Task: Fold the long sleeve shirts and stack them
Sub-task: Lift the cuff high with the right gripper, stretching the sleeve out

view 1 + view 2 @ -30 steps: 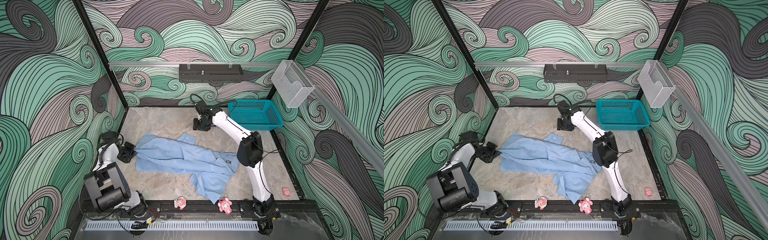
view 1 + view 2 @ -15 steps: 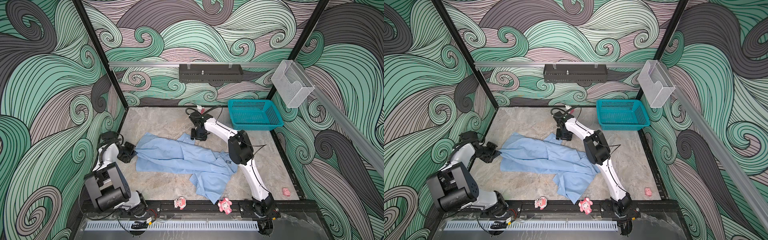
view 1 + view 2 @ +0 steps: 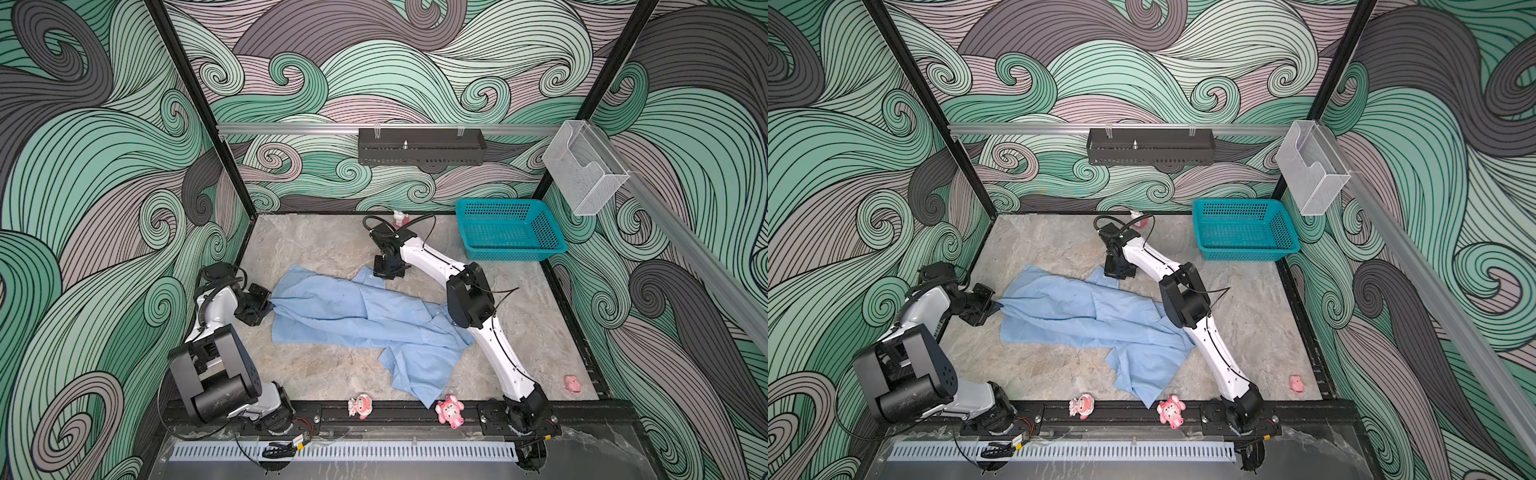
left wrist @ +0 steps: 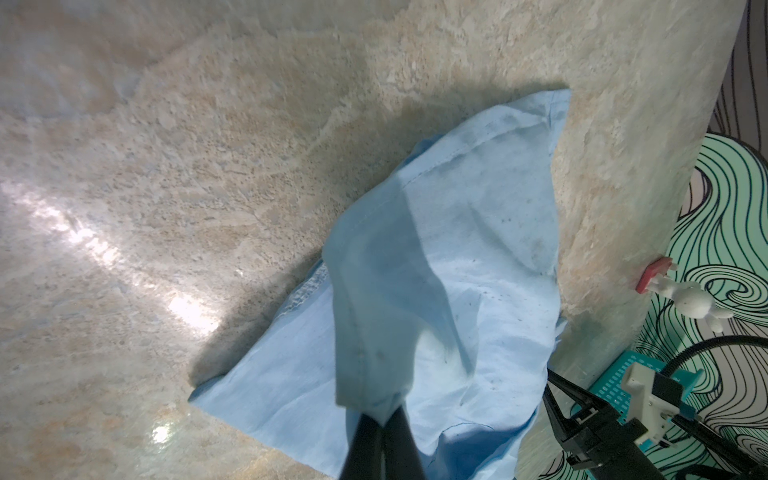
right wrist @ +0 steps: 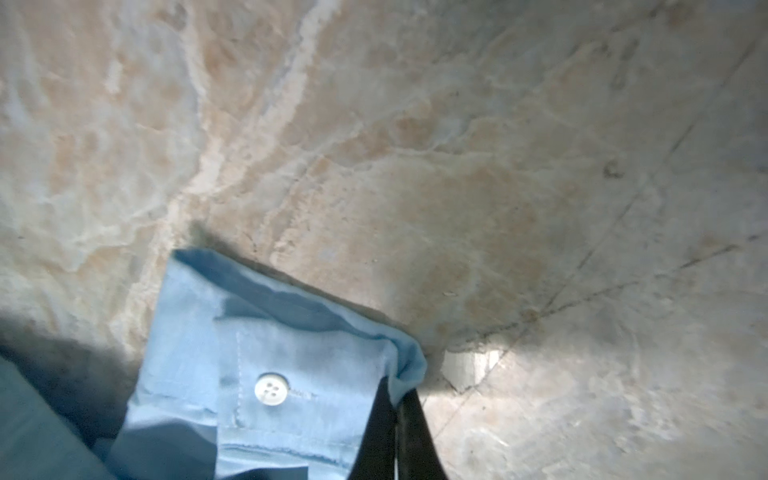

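Observation:
One of the long sleeve shirts (image 3: 353, 311) (image 3: 1079, 316), light blue, lies crumpled across the middle of the table in both top views. A sleeve reaches toward the back and its lower part trails to the front edge. My left gripper (image 3: 268, 305) (image 3: 997, 305) sits at the shirt's left edge. In the left wrist view it (image 4: 384, 419) is shut on a raised fold of the fabric (image 4: 374, 291). My right gripper (image 3: 384, 275) (image 3: 1117, 274) is down at the sleeve's far end. In the right wrist view it (image 5: 397, 395) is shut on a corner of the buttoned cuff (image 5: 291, 340).
A teal basket (image 3: 507, 232) stands at the back right. Pink toys (image 3: 451, 409) (image 3: 360, 406) sit on the front rail, and another (image 3: 572, 383) lies at the front right. A small white figure (image 3: 400, 217) stands by the back wall.
My right arm swung left and down from beside the basket to the sleeve cuff, and its jaws closed on it. The left arm stayed still, holding the shirt's edge.

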